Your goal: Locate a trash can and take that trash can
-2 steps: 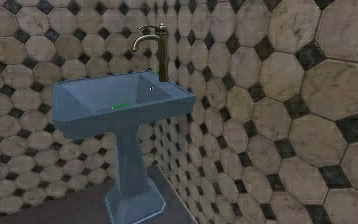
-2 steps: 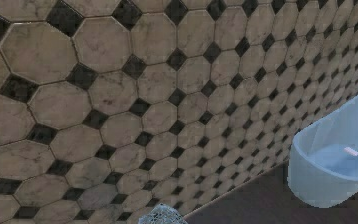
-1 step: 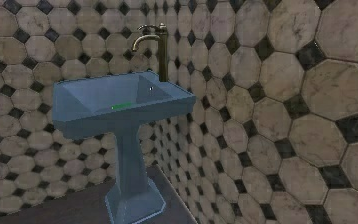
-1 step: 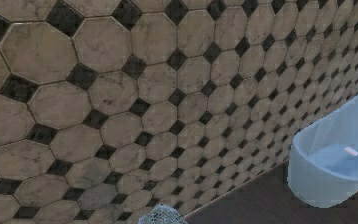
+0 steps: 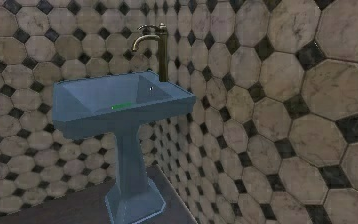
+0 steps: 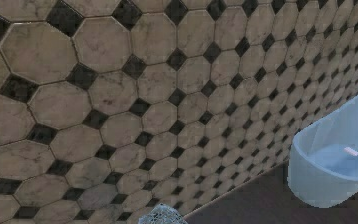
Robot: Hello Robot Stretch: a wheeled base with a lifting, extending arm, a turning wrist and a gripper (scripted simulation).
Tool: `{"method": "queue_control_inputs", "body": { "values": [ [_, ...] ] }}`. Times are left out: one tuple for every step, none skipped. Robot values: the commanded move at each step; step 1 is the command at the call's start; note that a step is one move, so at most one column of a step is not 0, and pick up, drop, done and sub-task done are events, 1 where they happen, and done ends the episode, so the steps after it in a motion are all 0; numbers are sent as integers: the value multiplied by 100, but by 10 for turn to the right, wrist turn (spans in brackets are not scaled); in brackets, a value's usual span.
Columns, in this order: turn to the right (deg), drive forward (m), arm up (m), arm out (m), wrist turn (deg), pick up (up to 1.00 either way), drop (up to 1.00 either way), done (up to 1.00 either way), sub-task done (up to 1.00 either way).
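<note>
A blue pedestal sink (image 5: 122, 103) stands in a tiled corner in the forward view, with a brass faucet (image 5: 159, 45) at its back rim and a small green thing (image 5: 119, 104) in the basin. A pale blue rounded tub-like vessel (image 6: 332, 165) sits on the dark floor at the arm side view's right.
Octagon-tiled walls (image 5: 287, 110) close in behind and right of the sink, and a tiled wall (image 6: 137, 100) runs across the arm side view. Dark floor (image 6: 257, 205) lies before the pale vessel. A speckled grey object (image 6: 159, 214) pokes up at the bottom edge.
</note>
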Motion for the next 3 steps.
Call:
{"method": "queue_control_inputs", "body": {
  "values": [
    [0,0,0,0,450,0,0,0,0],
    [0,0,0,0,330,0,0,0,0],
    [0,0,0,0,0,100,0,0,0]
  ]
}}
